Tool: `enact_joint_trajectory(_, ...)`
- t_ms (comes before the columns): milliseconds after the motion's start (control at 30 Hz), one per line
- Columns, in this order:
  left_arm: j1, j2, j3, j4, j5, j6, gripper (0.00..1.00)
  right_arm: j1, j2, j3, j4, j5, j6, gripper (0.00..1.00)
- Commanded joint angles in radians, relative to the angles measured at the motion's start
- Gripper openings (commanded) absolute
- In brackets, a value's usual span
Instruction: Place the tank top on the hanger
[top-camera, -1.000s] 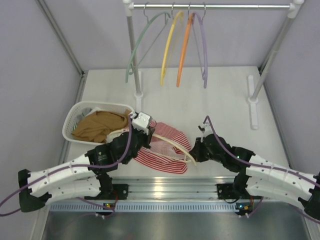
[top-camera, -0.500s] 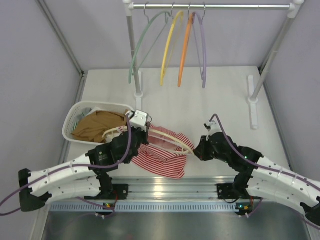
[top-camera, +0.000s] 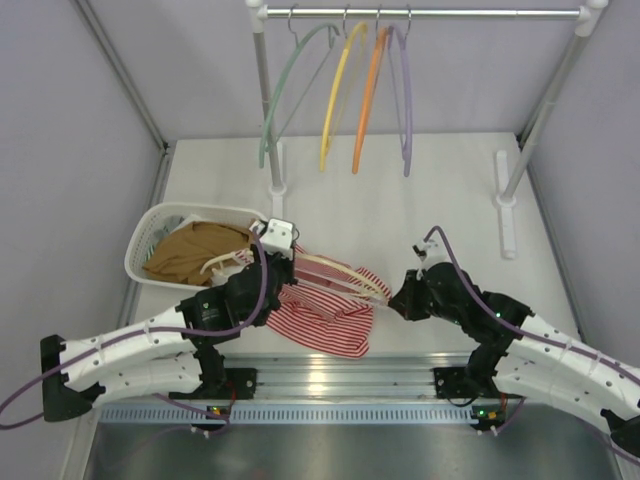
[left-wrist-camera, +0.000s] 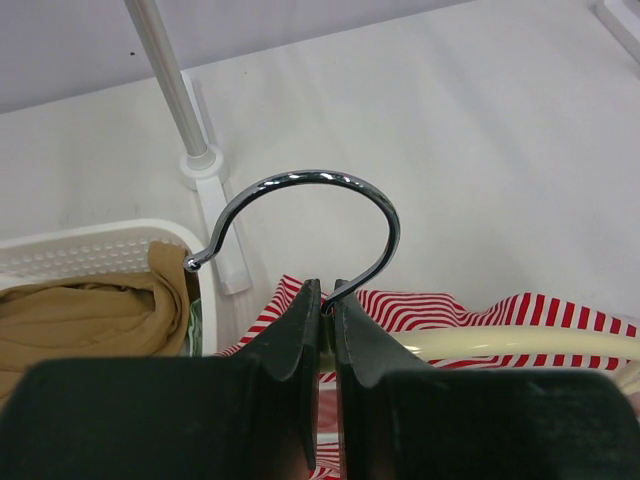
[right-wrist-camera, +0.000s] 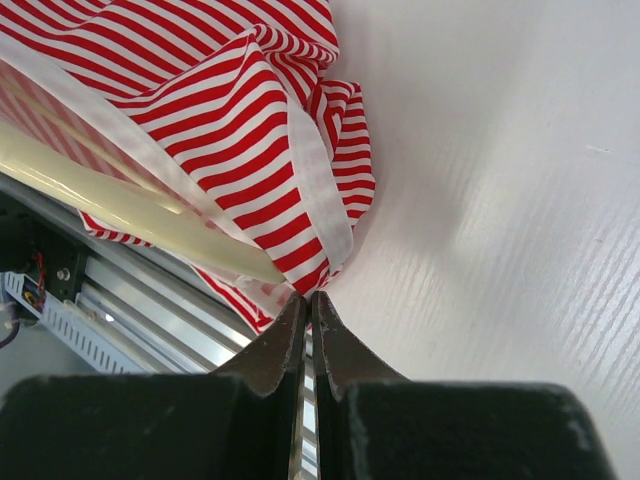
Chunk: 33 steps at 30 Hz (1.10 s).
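- Your left claw (left-wrist-camera: 322, 300) is clenched on the hanger (top-camera: 340, 275), just below its metal hook (left-wrist-camera: 300, 180).
- The hook rises past the fingertips toward the far side of the tabletop (top-camera: 400, 200), and its open end curls left toward the basket (top-camera: 150, 230).
- The hanger's long axis runs from the left claw to the right and a little toward the near edge, and it ends at your right claw (right-wrist-camera: 308, 298).
- The right claw is pressed closed on the edge of the tank top (top-camera: 325, 315), exactly at the hanger's tip.
- The tank top lies bunched on the tabletop between the two claws, draped around the cream bar.
- A tan garment (top-camera: 195, 250) fills the basket.
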Motion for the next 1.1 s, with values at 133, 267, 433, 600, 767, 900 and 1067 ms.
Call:
enact_joint_trajectory(133,0.000,-0.031,-0.010,0.073,-0.080,0.045,0.00,-0.015,-0.006,0.043,-0.038,-0.006,-0.017,0.00)
enact_joint_trajectory(267,0.000,-0.039,-0.019,0.073,-0.067,0.047,0.00,-0.024,0.008,0.058,-0.038,-0.007,-0.018,0.00)
enact_joint_trajectory(433,0.000,-0.060,-0.041,0.075,-0.055,0.050,0.00,-0.044,0.033,0.109,-0.050,-0.021,-0.032,0.00)
enact_joint_trajectory(600,0.000,-0.092,-0.067,0.087,-0.064,0.057,0.00,-0.073,0.039,0.141,-0.044,-0.076,-0.041,0.00)
enact_joint_trajectory(767,0.000,-0.101,-0.080,0.105,-0.021,0.056,0.00,-0.087,0.051,0.168,-0.059,-0.075,-0.054,0.00)
enact_joint_trajectory(900,0.000,-0.128,-0.097,0.116,-0.033,0.048,0.00,-0.104,0.080,0.143,-0.037,-0.101,-0.058,0.00)
enact_joint_trajectory(1067,-0.002,-0.180,-0.113,0.119,-0.046,0.043,0.00,-0.112,0.105,0.093,0.005,-0.130,-0.058,0.00)
